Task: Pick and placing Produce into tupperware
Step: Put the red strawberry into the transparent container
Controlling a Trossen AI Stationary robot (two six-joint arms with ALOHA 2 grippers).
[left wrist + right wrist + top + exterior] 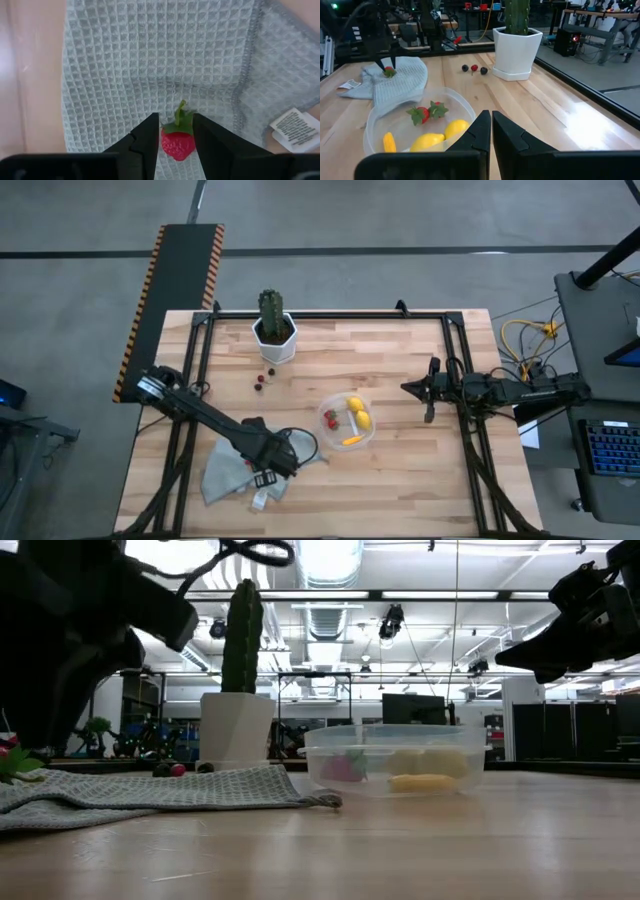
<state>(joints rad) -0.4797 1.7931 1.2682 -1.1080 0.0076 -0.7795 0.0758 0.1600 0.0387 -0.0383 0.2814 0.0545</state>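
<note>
A red strawberry [177, 143] lay below the left gripper's [176, 142] two part-open fingers, on the grey cloth [150, 65] beside the tupperware [329, 427]. The tupperware held two lemons [445, 134] and two strawberries. The right gripper [491, 131] waited on the tupperware's other side, fingers closed on nothing.

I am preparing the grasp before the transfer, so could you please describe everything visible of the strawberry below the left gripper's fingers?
The strawberry is small, bright red and dimpled, with a green leafy cap and a short curled stem. It looks like a whole, undamaged piece. It sits below the two dark fingers of the left gripper, which are still part open. Below it lies the grey waffle-weave cloth; the berry rests on the cloth. The right wrist view shows it at the cloth, away from the tupperware.
</note>
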